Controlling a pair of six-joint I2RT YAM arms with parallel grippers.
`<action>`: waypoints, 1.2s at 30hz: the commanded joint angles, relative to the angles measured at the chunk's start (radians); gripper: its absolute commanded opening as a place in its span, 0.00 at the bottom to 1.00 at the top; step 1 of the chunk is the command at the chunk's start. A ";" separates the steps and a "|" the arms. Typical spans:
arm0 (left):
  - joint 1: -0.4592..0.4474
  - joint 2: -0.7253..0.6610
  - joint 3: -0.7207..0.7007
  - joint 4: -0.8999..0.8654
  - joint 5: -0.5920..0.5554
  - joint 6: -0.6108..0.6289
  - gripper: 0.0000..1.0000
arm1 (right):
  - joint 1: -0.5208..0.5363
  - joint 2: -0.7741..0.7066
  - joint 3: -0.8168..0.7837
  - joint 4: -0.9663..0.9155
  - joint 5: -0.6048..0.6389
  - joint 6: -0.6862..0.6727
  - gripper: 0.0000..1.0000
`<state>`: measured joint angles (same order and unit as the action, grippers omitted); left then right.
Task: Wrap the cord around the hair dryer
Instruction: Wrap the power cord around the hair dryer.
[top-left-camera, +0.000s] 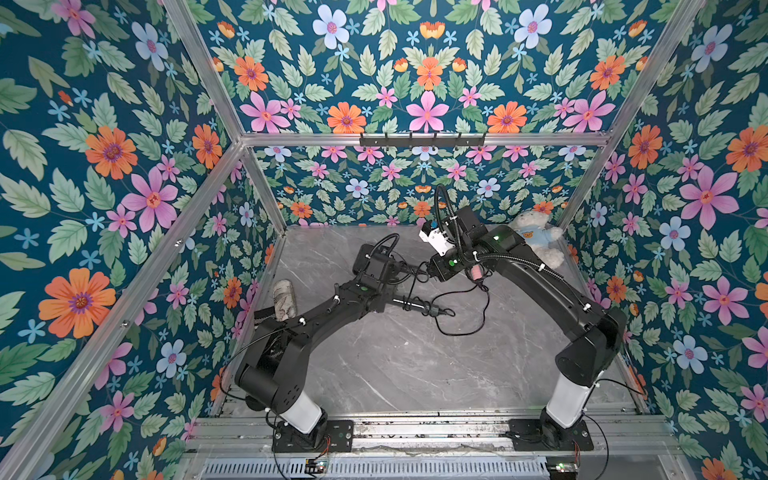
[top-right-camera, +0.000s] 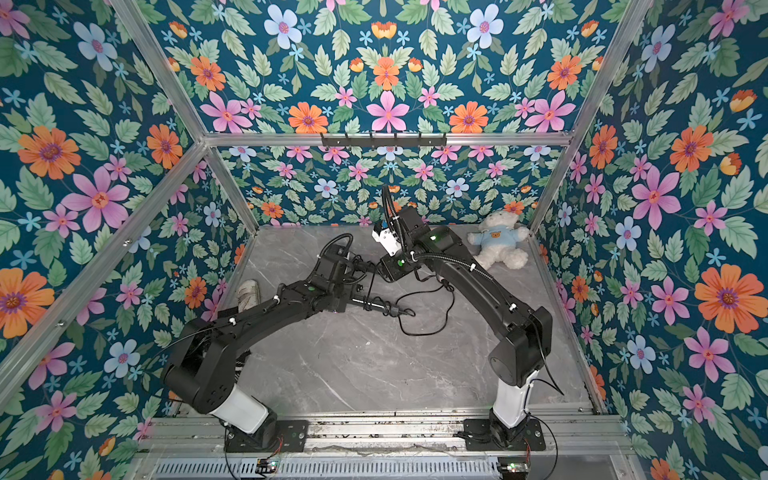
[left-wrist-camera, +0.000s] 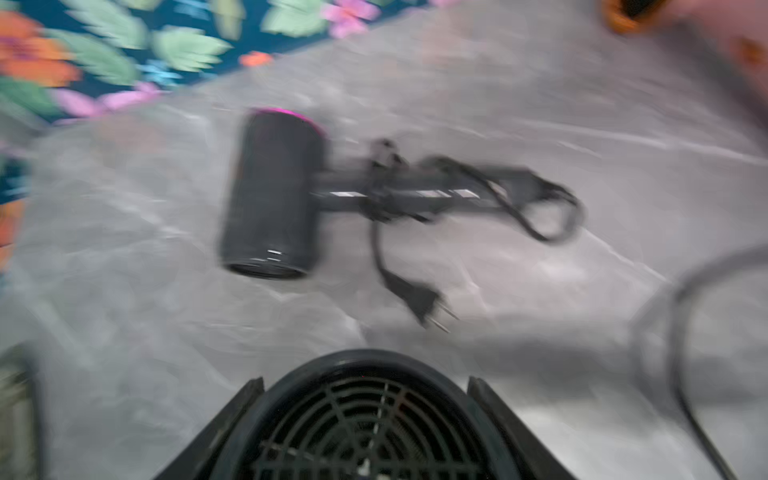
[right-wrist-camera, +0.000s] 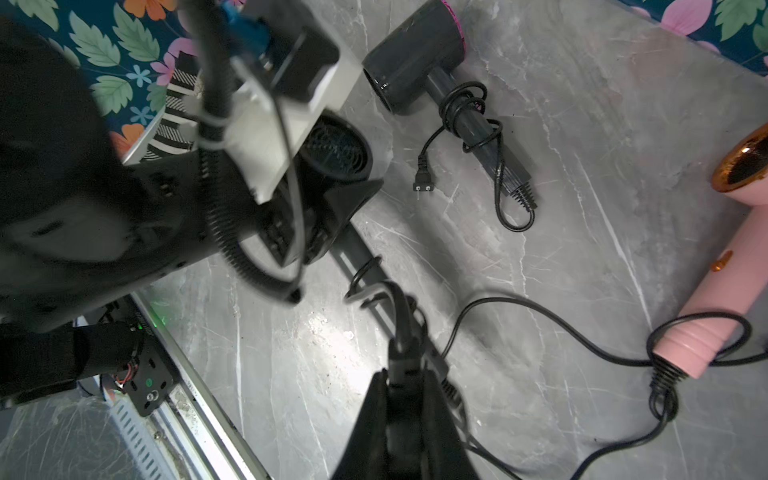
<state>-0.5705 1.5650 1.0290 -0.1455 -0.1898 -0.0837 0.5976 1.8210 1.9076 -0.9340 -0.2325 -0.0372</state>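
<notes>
- Where the two arms meet above it, the grey marble table (top-left-camera: 395, 365) forms the floor of the flowered booth
- Hair dryer (right-wrist-camera: 336, 147): black, held near the table's middle, with its rear grille facing the left wrist camera and its slim handle pointing toward the right arm
- Second dark dryer (right-wrist-camera: 415, 58) and pink dryer (right-wrist-camera: 715, 270): both lie flat on the table, apart from both grippers
- Left gripper (left-wrist-camera: 365, 384): the jaws press against either side of the hair dryer's barrel and grip it
- Right gripper (right-wrist-camera: 402, 376): the jaws are drawn nearly together and pinch the cord well above the handle
- Cord (right-wrist-camera: 400, 328): black, with a few turns around the handle; more black cord lies slack on the table nearby
</notes>
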 joint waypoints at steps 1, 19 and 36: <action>0.000 -0.065 -0.039 -0.017 0.354 0.137 0.00 | -0.032 0.022 0.006 0.029 -0.023 -0.070 0.00; 0.104 -0.283 -0.284 0.687 0.696 -0.406 0.00 | -0.163 -0.012 -0.377 0.400 -0.197 0.019 0.00; 0.091 -0.158 -0.358 0.839 0.172 -0.925 0.00 | -0.195 -0.067 -0.778 1.012 -0.419 0.425 0.00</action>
<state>-0.4679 1.4231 0.6704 0.6125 0.1181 -0.8951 0.4038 1.7569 1.1564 -0.0731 -0.6304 0.2871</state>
